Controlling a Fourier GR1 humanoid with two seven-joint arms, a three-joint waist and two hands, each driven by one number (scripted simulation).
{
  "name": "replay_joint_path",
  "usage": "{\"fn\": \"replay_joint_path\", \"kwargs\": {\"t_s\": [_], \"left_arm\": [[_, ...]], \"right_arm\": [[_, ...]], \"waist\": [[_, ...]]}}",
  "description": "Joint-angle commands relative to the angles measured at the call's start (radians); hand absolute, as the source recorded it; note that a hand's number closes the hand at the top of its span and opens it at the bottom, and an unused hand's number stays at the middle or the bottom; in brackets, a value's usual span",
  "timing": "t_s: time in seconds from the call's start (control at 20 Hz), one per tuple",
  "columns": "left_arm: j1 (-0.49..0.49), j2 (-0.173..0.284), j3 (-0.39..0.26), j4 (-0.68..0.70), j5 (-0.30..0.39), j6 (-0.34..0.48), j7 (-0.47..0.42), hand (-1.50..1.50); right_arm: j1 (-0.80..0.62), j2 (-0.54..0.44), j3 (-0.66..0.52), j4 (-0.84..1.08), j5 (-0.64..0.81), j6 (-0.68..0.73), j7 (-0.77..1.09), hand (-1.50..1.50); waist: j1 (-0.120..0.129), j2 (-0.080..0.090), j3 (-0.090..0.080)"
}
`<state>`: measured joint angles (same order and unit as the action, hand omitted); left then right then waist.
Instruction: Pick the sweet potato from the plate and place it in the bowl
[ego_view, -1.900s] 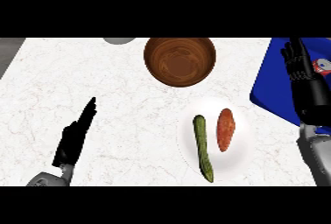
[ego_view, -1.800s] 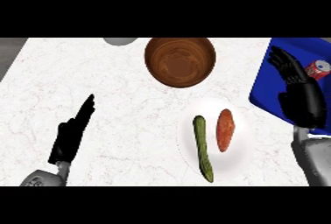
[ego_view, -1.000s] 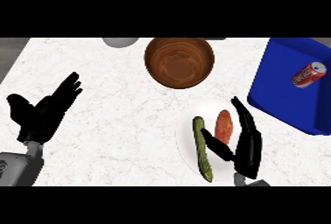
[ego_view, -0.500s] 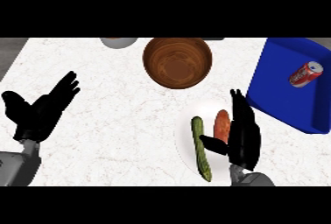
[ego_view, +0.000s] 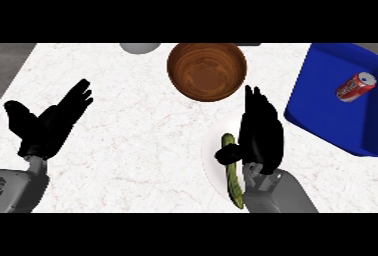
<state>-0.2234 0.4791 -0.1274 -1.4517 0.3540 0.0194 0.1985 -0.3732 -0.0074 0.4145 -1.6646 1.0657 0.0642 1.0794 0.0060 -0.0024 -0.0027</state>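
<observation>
Red can (ego_view: 356, 86), lettering white, lies in blue bin (ego_view: 325, 115); right hand (ego_view: 258, 131) spread flat over plate.

Your right hand (ego_view: 260, 134) sits right of centre, fingers straight and pointing toward the top, thumb out to the left. Your left hand (ego_view: 49, 125) rests open at the left edge, fingers up.

Empty brown wooden bowl (ego_view: 207, 71), upright at counter's back.

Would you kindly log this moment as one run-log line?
right hand: over plate, hiding sweet potato | left hand: open, resting | bowl: empty
</observation>
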Motion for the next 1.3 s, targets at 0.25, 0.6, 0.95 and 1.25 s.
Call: {"fn": "replay_joint_path", "kwargs": {"t_s": [0.25, 0.6, 0.95, 1.25], "left_arm": [[-0.041, -0.024, -0.002, -0.004, -0.002, -0.002, 0.045, 0.00], [-0.057, -0.027, 0.011, 0.000, -0.029, 0.012, 0.062, 0.00], [0.007, -0.038, 0.019, -0.010, -0.039, -0.005, 0.012, 0.00], [0.001, -0.031, 0.039, 0.008, -0.048, -0.034, -0.006, 0.00]], "right_arm": [[-0.219, 0.007, -0.056, 0.094, -0.158, 0.268, 0.308, -1.50], [-0.227, 0.007, -0.033, 0.123, -0.217, 0.256, 0.370, -1.50], [-0.163, 0.007, -0.073, 0.198, -0.168, 0.280, 0.305, -1.50], [-0.142, 0.007, -0.083, 0.192, -0.164, 0.287, 0.298, -1.50]], "waist": [[0.002, 0.002, 0.001], [-0.002, -0.001, 0.002], [-0.007, 0.000, 0.002], [-0.009, -0.001, 0.002]]}}
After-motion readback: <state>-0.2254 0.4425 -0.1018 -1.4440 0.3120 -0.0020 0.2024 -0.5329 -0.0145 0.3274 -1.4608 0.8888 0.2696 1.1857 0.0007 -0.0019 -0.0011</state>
